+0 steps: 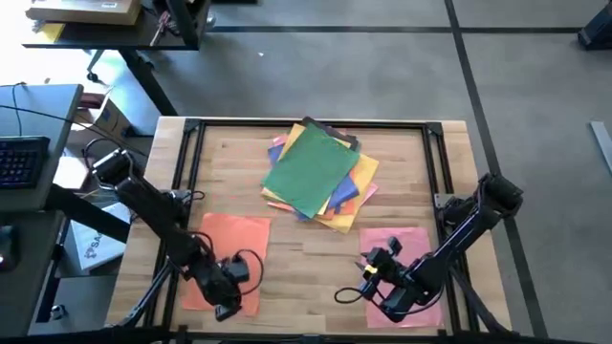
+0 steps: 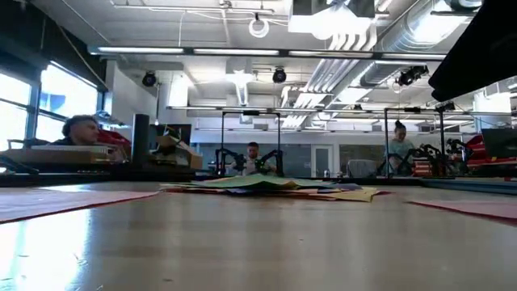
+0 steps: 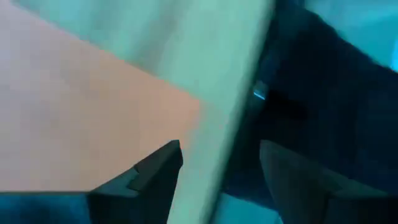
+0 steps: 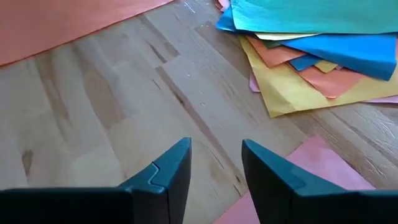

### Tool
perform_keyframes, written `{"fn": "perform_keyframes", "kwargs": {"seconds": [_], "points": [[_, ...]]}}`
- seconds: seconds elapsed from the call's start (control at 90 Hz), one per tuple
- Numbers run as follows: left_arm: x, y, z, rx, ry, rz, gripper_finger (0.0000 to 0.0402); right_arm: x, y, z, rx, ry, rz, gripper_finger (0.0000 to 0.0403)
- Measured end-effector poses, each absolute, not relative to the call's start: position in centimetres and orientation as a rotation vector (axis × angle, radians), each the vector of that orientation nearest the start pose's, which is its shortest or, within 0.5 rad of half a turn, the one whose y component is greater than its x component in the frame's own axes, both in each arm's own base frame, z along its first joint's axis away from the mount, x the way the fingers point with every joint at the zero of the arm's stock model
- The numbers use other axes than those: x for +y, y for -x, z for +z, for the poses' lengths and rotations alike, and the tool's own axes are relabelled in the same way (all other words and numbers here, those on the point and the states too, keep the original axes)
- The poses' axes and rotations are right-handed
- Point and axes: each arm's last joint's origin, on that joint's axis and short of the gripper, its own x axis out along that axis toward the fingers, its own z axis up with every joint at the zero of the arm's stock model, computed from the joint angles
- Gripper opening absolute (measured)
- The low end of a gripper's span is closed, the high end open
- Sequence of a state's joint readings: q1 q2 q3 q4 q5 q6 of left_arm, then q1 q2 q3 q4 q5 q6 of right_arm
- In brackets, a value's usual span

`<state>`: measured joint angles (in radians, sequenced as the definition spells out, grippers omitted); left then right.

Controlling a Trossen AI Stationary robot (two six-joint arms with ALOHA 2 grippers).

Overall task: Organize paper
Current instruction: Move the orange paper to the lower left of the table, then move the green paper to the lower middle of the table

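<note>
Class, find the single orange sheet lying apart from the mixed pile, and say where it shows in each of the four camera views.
High view: orange sheet at lower left, partly under the left arm.
Low view: thin reddish strip at far left.
Left wrist view: fills the left half.
Right wrist view: upper left corner.
Shared landmark: the mixed pile, in all but the left wrist view.
</note>
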<state>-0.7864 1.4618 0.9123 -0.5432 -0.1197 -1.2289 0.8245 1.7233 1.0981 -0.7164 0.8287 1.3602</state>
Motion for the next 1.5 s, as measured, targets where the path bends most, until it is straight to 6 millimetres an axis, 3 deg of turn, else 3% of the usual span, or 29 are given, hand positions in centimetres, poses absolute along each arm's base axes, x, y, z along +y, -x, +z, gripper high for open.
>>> {"fn": "perform_keyframes", "kwargs": {"seconds": [0.167, 0.289, 0.422, 0.556, 0.833, 1.056, 1.256, 1.5], "points": [[-15.9, -19.1, 19.2, 1.235, 0.408, 0.421, 0.0182, 21.5, -23.0, 18.5, 0.644, -0.275, -0.562, 0.0128], [-15.0, -19.2, 17.4, 1.275, 0.375, 0.458, 0.0163, 21.5, -23.0, 18.5, 0.643, -0.275, -0.562, 0.0128], [-14.4, -18.6, 14.9, 1.300, 0.485, 0.462, 0.0149, 21.5, -23.0, 18.6, 0.641, -0.278, -0.561, 0.0128], [-14.7, -17.6, 13.6, 1.311, 0.579, 0.478, 0.0140, 21.5, -23.0, 18.6, 0.641, -0.278, -0.561, 0.0128], [-16.5, -16.1, 13.6, 1.299, 0.646, 0.491, 0.0133, 21.5, -23.0, 18.6, 0.641, -0.278, -0.561, 0.0128], [-16.8, -16.2, 14.0, 1.266, 0.659, 0.506, 0.0133, 21.5, -23.1, 18.6, 0.629, -0.261, -0.558, 0.0128], [-17.6, -17.6, 15.8, 1.176, 0.644, 0.458, 0.0133, 20.0, -26.7, 19.1, 0.650, -0.114, -0.438, 0.0128], [-18.0, -18.3, 17.1, 1.019, 0.598, 0.477, 0.0133, 14.8, -31.5, 19.6, 0.713, 0.174, -0.348, 0.0128]]}}
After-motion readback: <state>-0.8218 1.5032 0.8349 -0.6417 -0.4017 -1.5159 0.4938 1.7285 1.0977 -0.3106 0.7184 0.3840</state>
